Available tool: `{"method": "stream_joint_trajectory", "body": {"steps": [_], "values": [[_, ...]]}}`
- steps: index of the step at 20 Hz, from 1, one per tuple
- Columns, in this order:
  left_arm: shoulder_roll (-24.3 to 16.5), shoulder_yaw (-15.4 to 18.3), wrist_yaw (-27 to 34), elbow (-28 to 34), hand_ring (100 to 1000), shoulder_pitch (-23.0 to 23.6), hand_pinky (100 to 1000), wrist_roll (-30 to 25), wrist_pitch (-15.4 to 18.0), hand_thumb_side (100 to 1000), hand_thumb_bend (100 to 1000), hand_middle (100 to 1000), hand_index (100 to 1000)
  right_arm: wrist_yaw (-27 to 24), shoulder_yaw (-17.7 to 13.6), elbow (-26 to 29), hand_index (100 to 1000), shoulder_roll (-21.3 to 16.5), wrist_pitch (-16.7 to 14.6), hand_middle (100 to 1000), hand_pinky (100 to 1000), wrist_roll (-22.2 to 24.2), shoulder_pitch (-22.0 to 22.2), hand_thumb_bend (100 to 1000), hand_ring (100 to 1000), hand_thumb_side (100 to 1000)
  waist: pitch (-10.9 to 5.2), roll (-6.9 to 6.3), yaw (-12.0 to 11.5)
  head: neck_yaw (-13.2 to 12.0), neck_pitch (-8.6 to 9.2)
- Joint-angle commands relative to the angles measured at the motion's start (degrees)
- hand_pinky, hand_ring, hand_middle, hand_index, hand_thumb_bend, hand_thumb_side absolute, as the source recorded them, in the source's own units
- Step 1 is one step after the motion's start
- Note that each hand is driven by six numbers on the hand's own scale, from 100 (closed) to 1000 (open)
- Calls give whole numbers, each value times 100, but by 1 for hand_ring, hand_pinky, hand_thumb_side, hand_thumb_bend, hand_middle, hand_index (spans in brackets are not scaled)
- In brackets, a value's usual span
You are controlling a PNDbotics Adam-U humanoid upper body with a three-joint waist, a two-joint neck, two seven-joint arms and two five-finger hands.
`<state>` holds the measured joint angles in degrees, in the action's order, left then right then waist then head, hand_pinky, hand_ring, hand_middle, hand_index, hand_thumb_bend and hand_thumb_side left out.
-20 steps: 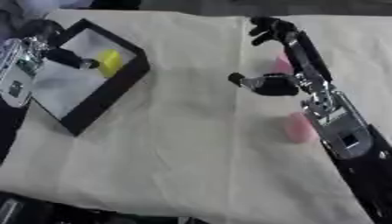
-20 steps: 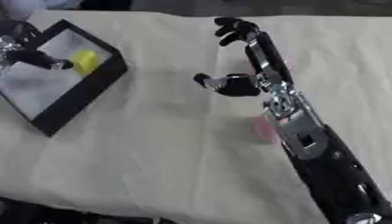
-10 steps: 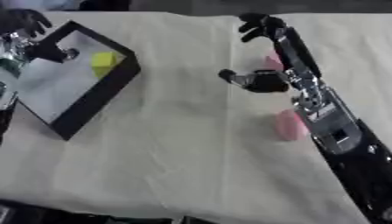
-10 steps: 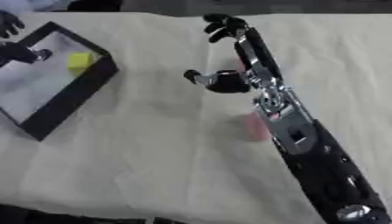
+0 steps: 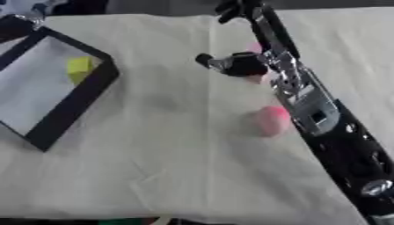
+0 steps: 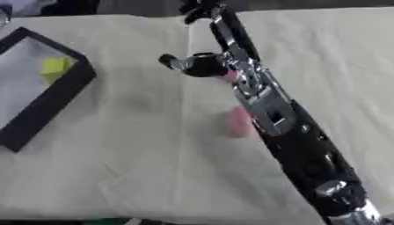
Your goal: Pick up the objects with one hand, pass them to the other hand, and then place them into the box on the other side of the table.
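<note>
yellow block [image 5: 79,68] lies in box [image 5: 74,106]; right hand [image 5: 258,52] open above cloth.

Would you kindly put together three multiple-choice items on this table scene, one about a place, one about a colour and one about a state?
1. Where does the yellow object lie?
A. inside the black box
B. on the cloth beside the right arm
C. in the right hand

2. What colour is the object lying on the cloth against the right arm?
A. green
B. pink
C. blue

3. What is the black box's state?
A. closed with a lid
B. tipped on its side
C. open at the top

Answers:
1 A, the yellow object rests on the box's pale floor near its far corner.
2 B, it shows pink against the cream cloth.
3 C, the inside shows from above, with no lid.
</note>
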<state>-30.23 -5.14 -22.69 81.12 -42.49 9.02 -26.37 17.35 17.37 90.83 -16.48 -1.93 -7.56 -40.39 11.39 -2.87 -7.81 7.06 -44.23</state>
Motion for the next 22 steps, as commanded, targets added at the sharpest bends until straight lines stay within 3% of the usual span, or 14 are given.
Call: {"method": "stream_joint_trajectory", "body": {"steps": [1,10,15,16,22], "values": [[-181,33,377,278,659,-12,739,248,48,409,394,599,702,-64,-125,155,838,-164,96,674,851,16,-193,658,672,100,-36,21,8,170,12],[-153,77,625,601,661,182,741,455,69,411,375,602,703,-558,-333,-14,856,-389,466,696,860,389,-520,643,689,106,-27,21,22,551,12],[-179,117,775,744,661,269,741,660,91,413,371,601,702,-734,-383,-131,868,-640,682,724,865,844,-687,623,708,128,-17,19,28,542,12],[-187,118,793,765,661,286,741,678,92,413,371,601,702,-748,-393,-160,868,-693,730,725,865,930,-713,652,708,132,-16,19,28,531,12],[-251,131,821,770,664,381,744,672,68,422,370,603,705,-491,-408,-389,875,-1114,1103,749,868,1487,-897,681,728,174,-26,36,60,474,12]]}}
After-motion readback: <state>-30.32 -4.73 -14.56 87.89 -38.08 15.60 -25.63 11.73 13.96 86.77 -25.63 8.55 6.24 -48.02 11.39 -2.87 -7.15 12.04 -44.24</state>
